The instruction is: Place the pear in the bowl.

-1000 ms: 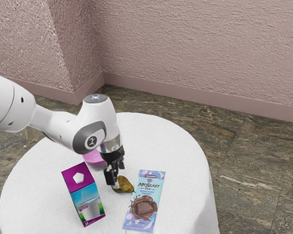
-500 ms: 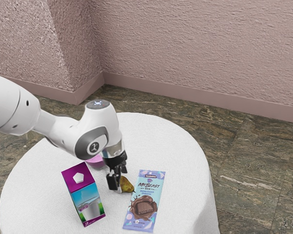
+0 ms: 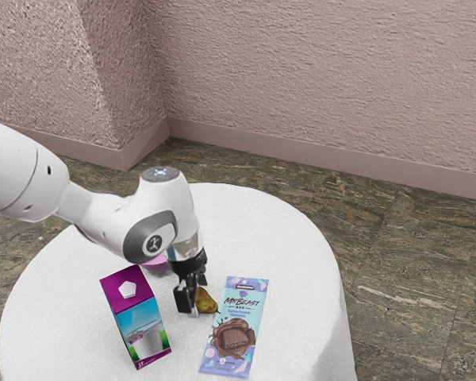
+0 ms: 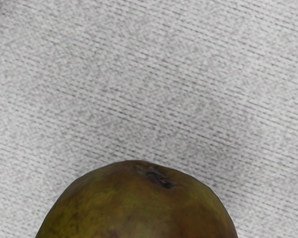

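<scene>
So the biggest thing here is the round counter [image 3: 278,238] under a white cloth, with my arm [image 3: 103,210] reaching over it. Next size down is the milk carton [image 3: 136,317], upright and near my end effector [image 3: 198,296], so I'd keep my swing clear of it. Then the chocolate bar [image 3: 236,325], lying flat just beside the pear on the exterior view's right. The pink bowl [image 3: 154,268] is partly hidden behind my hand, and the pear's not in it.

My end effector is right down at the pear [image 3: 207,301], but honestly can't tell if I've got a proper grip or it's just sitting there. Same with whether it's touching the cloth or a hair above it.

Handling-wise, I'm guessing fairly light, firm enough, kinda slick skin that could bruise. I'd take it across the fat part, evenly from both sides, with a moderate squeeze. Grab the narrow end and it'd probably roll or squirt out. If the hold's good, lift straight up, carry it over the rim and let go low.
</scene>
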Robot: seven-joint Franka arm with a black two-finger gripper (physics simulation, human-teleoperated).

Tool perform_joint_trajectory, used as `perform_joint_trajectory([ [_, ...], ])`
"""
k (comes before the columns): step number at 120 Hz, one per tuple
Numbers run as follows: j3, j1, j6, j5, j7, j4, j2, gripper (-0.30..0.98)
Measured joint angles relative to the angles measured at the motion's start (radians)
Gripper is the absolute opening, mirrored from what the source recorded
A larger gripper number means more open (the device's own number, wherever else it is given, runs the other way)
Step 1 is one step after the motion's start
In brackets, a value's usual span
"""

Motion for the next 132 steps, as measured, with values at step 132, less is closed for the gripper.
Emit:
perform_joint_trajectory([
  [132, 0.010, 0.001, -0.029, -0.002, 0.014, 0.001, -0.093, 0.35],
])
